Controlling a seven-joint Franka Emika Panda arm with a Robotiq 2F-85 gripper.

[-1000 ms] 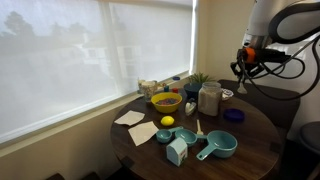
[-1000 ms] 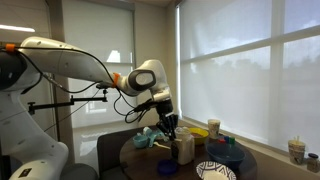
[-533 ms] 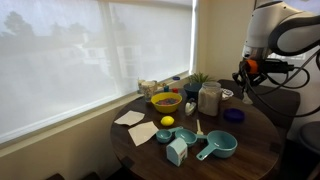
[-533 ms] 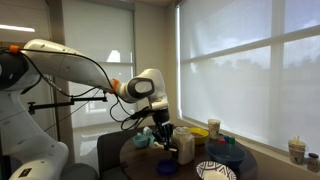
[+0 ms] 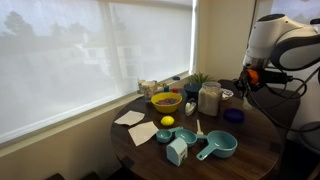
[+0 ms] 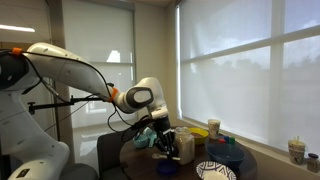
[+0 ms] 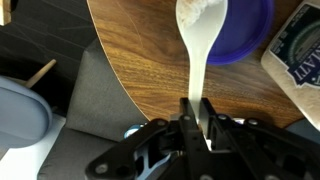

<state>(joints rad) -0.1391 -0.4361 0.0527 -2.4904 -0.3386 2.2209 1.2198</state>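
I am looking down the wrist view first. The claw is pinching shut on the thin handle of a white spoon, with its fingers pressing the handle from both sides. From the claw the handle is running straight toward twelve o'clock. The spoon's broad end is overlapping the edge of a blue lid, which is sitting at about one o'clock. I cannot tell whether spoon and lid are touching. Further out, at two o'clock, a labelled jar is standing just beside the blue lid on the wooden worktop, whose curved edge is sweeping past at nine o'clock.

In an exterior view I am treating the round worktop as the dial. Nearest the camera, a pale blue carton is standing at seven o'clock, and a teal measuring cup is lying just beside it at five. Behind them a lemon is resting at ten o'clock, with folded napkins lying further out toward nine. A yellow bowl is sitting at eleven, near the far edge. In this view the jar is standing at around half past twelve and the blue lid at two. The claw is hanging above the blue lid, at the worktop's far right edge, and the spoon's broad white end is showing just below the claw.
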